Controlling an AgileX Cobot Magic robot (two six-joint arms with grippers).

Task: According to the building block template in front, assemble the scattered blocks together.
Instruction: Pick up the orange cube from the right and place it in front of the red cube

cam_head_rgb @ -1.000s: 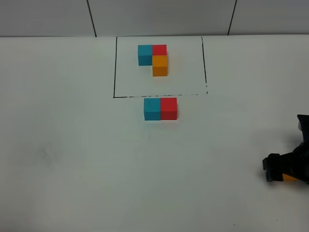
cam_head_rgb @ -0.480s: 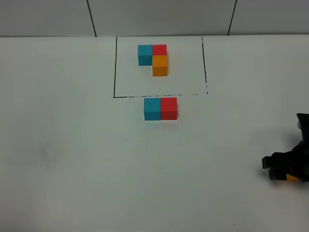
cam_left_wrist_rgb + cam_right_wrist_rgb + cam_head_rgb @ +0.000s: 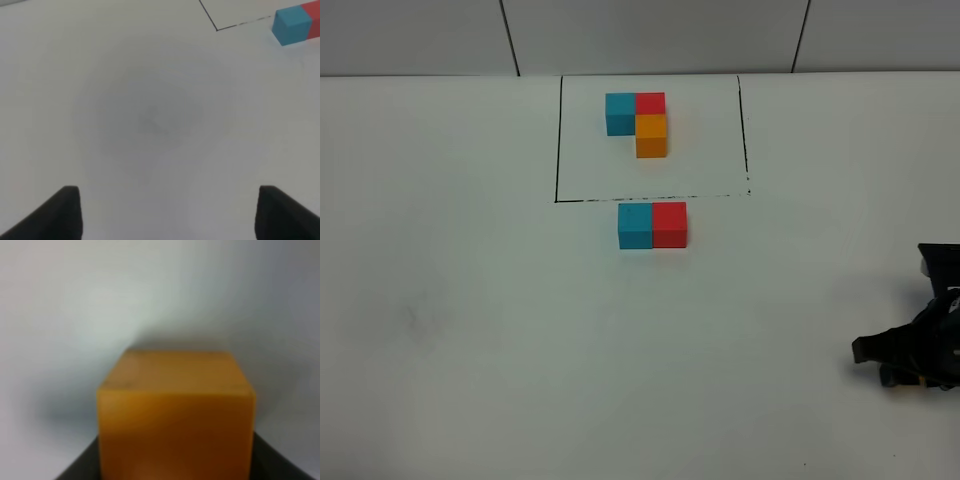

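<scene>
Right end effector [image 3: 905, 355] sits low at the near right edge of the surface [image 3: 470, 320], orange block [image 3: 175, 410] square between its fingers. They're clamped on it, not just straddling it. Left end effector [image 3: 170, 215] is wide, empty, over bare surface. Teal block [image 3: 635, 226] and red block [image 3: 669, 224] touch side by side just below the template [image 3: 640, 122] frame. Step in hand, I reckon: secure the orange. Grip centred on flat faces, lift straight, then set it flush on the near side of red without nudging the pair
</scene>
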